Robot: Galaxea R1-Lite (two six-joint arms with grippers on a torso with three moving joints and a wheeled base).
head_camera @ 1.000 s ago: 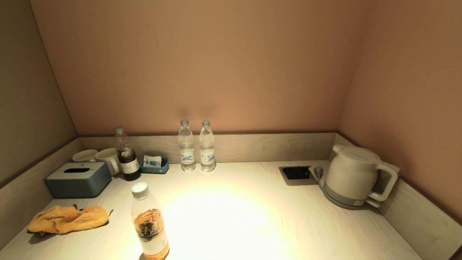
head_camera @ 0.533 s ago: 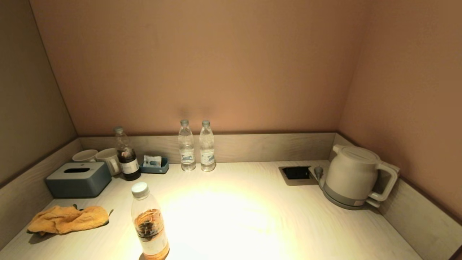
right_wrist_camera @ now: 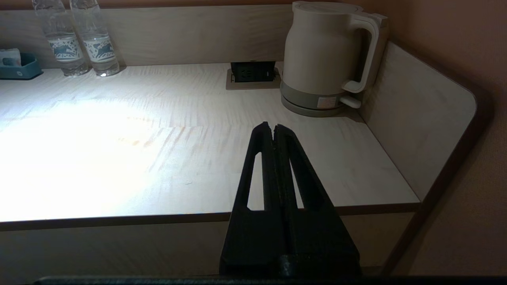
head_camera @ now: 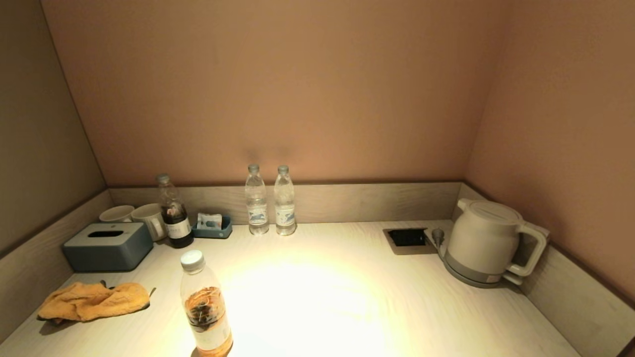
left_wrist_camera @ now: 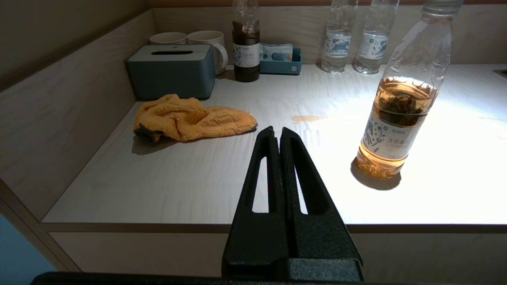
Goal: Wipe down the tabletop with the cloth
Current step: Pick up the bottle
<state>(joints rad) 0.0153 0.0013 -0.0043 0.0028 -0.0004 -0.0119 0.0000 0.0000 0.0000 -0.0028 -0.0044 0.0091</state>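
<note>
Nothing wiped yet. My left gripper (left_wrist_camera: 276,134) is pressed shut and empty, short of the tabletop (left_wrist_camera: 198,178); my right gripper (right_wrist_camera: 269,128) likewise. The cloth (left_wrist_camera: 190,118) lies crumpled ahead of my left gripper, untouched. A tea bottle (left_wrist_camera: 400,118), beside that gripper, is part full; a brownish smear (left_wrist_camera: 307,118) remains.

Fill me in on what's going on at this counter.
Nothing is being handled yet. The cloth lies crumpled on the tabletop at the robot's left, in front of the tissue box, with a tea bottle standing to its right. The left claw and right claw are both shut, empty, hanging before the front edge. Wiping hasn't begun.
</note>
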